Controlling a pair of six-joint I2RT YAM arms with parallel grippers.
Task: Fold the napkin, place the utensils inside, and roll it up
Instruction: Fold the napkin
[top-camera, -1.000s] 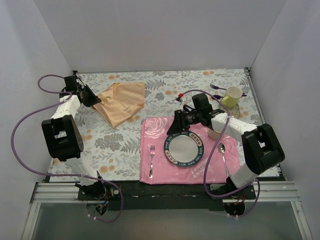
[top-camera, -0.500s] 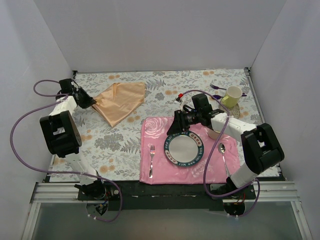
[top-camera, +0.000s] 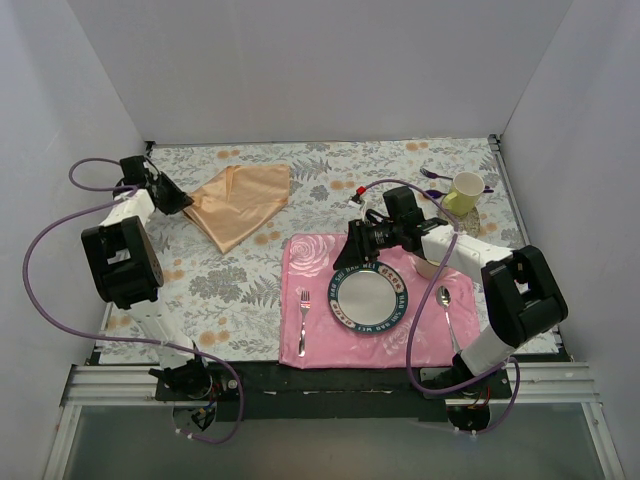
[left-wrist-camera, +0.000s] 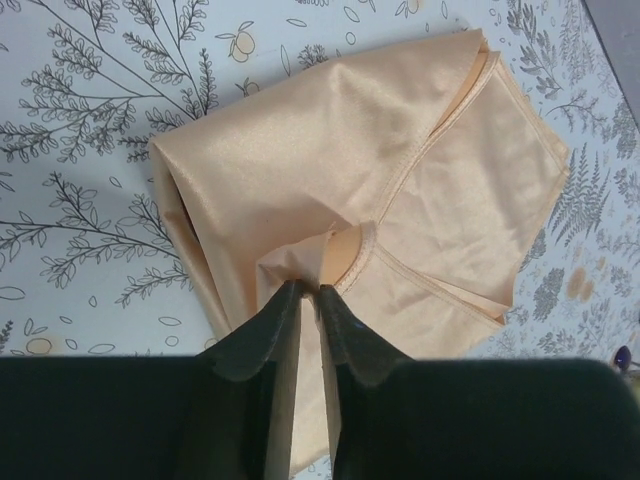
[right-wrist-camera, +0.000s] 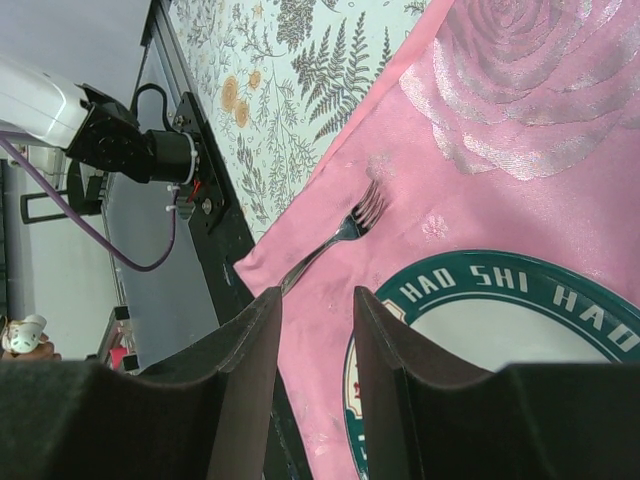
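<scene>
**Operator:** Where's the napkin (top-camera: 243, 203)?

**Spotter:** It's at the far left of the table (top-camera: 230, 290), on the floral cover, well apart from the pink mat (top-camera: 310, 252).

**Operator:** How does it look?

**Spotter:** It's shiny peach-gold satin, plain, and loosely doubled over itself. Several hemmed layers fan out at the far side, with soft creases across the top. One corner puckers upward where you're holding it.

**Operator:** So my left gripper (left-wrist-camera: 308, 292) has it?

**Spotter:** Yes. Your fingers are nearly together, with only a sliver between them, and they pinch that raised corner at the napkin's left tip.

**Operator:** And the right gripper (right-wrist-camera: 317, 295)?

**Spotter:** Its fingers are parted and hold nothing. It hangs over the mat, above the plate (right-wrist-camera: 520, 300) rim and the silver fork (right-wrist-camera: 345, 232).
</scene>
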